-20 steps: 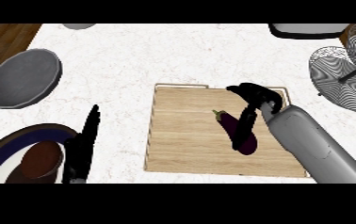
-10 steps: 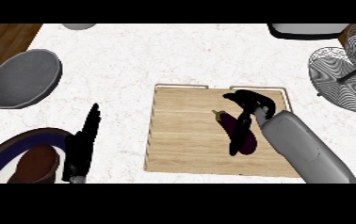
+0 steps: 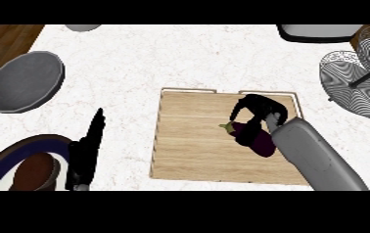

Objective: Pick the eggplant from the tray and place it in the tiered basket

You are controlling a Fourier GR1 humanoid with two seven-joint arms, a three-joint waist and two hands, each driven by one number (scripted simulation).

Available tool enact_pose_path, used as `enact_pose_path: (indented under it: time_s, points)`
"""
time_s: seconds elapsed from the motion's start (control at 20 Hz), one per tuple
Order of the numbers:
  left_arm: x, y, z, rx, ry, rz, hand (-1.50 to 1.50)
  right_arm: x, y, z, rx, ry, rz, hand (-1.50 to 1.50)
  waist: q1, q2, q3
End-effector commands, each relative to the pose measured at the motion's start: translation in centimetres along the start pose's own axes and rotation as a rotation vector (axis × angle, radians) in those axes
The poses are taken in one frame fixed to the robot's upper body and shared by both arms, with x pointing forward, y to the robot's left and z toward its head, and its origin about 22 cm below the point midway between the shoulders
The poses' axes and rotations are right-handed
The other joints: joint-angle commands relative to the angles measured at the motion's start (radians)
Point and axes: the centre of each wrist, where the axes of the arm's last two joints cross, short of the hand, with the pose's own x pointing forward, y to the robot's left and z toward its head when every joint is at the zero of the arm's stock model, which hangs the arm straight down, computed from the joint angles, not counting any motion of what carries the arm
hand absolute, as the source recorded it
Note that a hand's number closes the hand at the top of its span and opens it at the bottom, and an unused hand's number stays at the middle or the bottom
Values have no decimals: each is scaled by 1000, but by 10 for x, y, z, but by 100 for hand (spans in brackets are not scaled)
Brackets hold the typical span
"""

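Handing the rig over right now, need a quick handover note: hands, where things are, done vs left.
Right hand: over the eggplant on the wooden tray, fingers curled down around the middle of its body; whether it is actually gripped cannot be told.
Left hand: open, resting at the lower left, fingers straight, holding nothing.
Eggplant: lying on the tray, right of middle, not lifted.
Tiered basket: wire tier at the right edge, beyond the tray, nothing seen in it.
Done: right hand brought onto the eggplant.
Left: secure the grasp, lift, carry right to the basket, release.

Grey tubular forearms, black left hand point(image 3: 85, 151) and right hand point(image 3: 260, 110).
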Motion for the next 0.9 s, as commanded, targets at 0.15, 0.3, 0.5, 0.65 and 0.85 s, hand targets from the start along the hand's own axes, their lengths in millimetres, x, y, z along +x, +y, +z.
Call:
enact_pose_path:
  time_s: [0.15, 0.3, 0.5, 0.65, 0.85]
  points:
    - [16, -4, 2, -13, 21, -2, 0, 6, 28, -15, 0, -5, 124, 150, 4, 17, 7]
    - [-8, 2, 2, 3, 32, 5, 0, -45, 21, -16, -160, 76, 91, 150, -8, 16, 6]
    - [-19, 14, 14, 80, 75, 22, 0, -150, -32, 12, -464, 405, -93, 150, -94, 1, 7]
    - [-19, 14, 18, 89, 63, 34, 0, -216, -50, 40, -621, 534, -134, 150, -112, 0, 8]
    - [-13, 19, 10, 79, 42, 6, 0, -255, -53, 72, -830, 500, -297, 150, -82, 6, 6]
